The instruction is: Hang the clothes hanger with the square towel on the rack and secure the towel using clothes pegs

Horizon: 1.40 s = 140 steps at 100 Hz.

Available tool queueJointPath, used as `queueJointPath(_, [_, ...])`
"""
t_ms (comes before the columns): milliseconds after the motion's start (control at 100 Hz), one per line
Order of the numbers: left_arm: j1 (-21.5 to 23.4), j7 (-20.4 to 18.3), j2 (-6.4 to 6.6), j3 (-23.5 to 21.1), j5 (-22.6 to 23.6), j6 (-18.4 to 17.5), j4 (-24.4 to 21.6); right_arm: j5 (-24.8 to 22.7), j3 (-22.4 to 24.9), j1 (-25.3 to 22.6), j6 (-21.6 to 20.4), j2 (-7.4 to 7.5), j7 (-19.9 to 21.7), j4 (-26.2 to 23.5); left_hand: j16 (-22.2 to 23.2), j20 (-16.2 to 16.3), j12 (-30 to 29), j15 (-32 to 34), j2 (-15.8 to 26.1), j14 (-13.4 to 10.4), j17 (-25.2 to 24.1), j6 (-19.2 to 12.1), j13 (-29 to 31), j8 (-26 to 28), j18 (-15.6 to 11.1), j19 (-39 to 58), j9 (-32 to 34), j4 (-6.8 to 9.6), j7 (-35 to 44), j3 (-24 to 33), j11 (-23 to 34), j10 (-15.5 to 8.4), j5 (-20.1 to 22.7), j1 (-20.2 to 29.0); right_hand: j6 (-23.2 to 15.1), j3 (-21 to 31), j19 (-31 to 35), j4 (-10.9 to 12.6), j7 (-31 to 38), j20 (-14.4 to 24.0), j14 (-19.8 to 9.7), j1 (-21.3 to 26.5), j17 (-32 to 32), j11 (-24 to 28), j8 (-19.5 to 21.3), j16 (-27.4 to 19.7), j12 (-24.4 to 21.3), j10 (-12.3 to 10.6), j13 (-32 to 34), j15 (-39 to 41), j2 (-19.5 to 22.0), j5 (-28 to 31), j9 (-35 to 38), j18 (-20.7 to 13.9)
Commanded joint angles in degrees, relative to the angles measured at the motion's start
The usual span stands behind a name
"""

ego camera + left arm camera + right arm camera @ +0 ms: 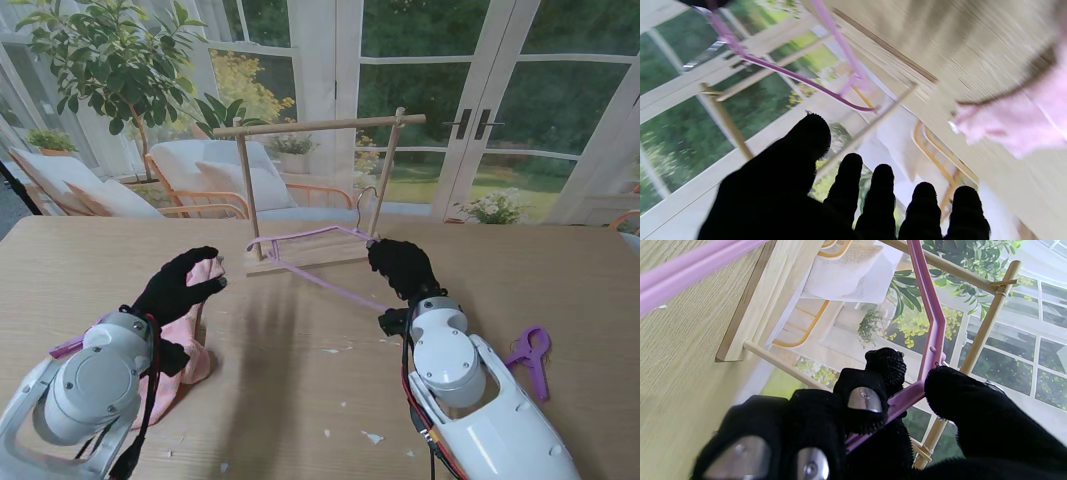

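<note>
A purple clothes hanger (330, 283) (800, 78) (933, 323) is tilted over the table just in front of the wooden rack (320, 125) (987, 323). My right hand (402, 265) (880, 426) is shut on it near the hook, the bar between thumb and fingers. A pink square towel (190, 330) (1013, 123) lies crumpled on the table to the left, apart from the hanger. My left hand (180, 285) (846, 196) hovers over the towel with its fingers spread and nothing in them. A purple clothes peg (530, 355) lies on the table to the right of my right arm.
The rack's flat base (305, 255) (750, 303) stands at the middle of the wooden table (300, 390), near its far edge. Another purple piece (65, 347) pokes out by my left forearm. Small white scraps (372, 437) lie nearer to me.
</note>
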Motion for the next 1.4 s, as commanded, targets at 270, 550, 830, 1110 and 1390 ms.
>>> queueJointPath(270, [-5.21, -7.54, 3.12, 1.19, 11.86, 5.62, 12.77, 1.04, -0.64, 0.07, -0.91, -0.60, 0.65, 0.17, 12.35, 15.57, 4.12, 2.35, 0.30, 2.12, -1.77, 2.93, -0.70, 3.47, 1.61, 5.16, 0.90, 0.80, 2.09, -0.20, 6.12, 2.03, -0.29, -2.12, 1.96, 4.48, 10.12, 6.46, 1.50, 58.19, -0.90, 4.81, 0.89, 7.66, 1.63, 3.93, 0.07, -2.27, 1.18, 8.29, 3.26, 3.31, 6.00, -8.93])
queueJointPath(550, [-10.95, -10.04, 4.27, 7.34, 21.01, 7.73, 21.95, 1.33, -0.74, 0.23, -1.35, -0.57, 0.91, 0.42, 16.67, 21.39, 4.34, 2.77, -3.08, 1.74, 0.30, 2.70, 0.36, 4.26, 2.12, 5.98, 0.59, 0.46, 1.17, 4.61, 3.68, 0.29, -4.63, -10.23, 1.92, 5.13, 10.12, 6.46, 1.31, 58.19, -0.79, 4.65, 0.89, 7.68, 1.78, 3.94, 0.06, -1.97, 1.17, 8.33, 2.76, 3.66, 6.16, -8.93])
queueJointPath(830, [-14.45, -16.24, 5.75, 11.98, 25.68, 5.68, 27.06, 1.98, -0.81, 0.17, -1.29, -0.61, 1.09, 0.53, 16.81, 22.78, 9.65, 2.26, -9.37, -0.77, -0.73, -10.39, -1.38, 8.38, -0.73, 5.62, -2.41, -0.45, 2.78, 13.81, -5.26, -4.12, -2.06, -6.97, 2.07, 5.54, 10.12, 6.40, 1.19, 58.22, -0.64, 4.55, 0.87, 7.67, 1.88, 3.97, 0.07, -1.82, 1.16, 8.36, 2.56, 3.93, 6.25, -8.82])
queueJointPath(1110, [-14.17, -11.87, 4.89, 10.91, 22.69, 0.42, 29.84, 2.37, -0.73, 0.04, -1.08, -0.62, 1.17, 0.23, 22.70, 21.76, 13.76, 7.93, -13.13, 0.01, -0.57, -6.92, 0.61, 18.79, -0.14, 14.92, 2.56, -3.67, 40.11, 19.07, 15.66, -4.45, 30.08, 19.59, 2.01, 5.82, 10.12, 6.33, 1.09, 58.24, -0.59, 4.47, 0.87, 7.69, 1.97, 3.99, 0.08, -1.68, 1.16, 8.38, 2.33, 3.95, 6.31, -8.77])
queueJointPath(1390, [-10.72, -7.36, 3.89, 3.41, 20.79, -6.02, 28.33, 2.79, -0.56, -0.13, -0.87, -0.61, 1.34, -0.05, 16.03, 9.81, 9.66, 17.75, -11.96, 1.52, 0.16, -6.44, 1.80, 19.03, 1.94, 25.85, 7.48, -2.31, 31.33, 21.75, 17.15, -3.26, 30.87, 19.11, 2.04, 6.11, 10.12, 6.27, 1.02, 58.28, -0.49, 4.43, 0.86, 7.68, 2.01, 4.01, 0.09, -1.66, 1.15, 8.39, 2.18, 4.09, 6.32, -8.65])
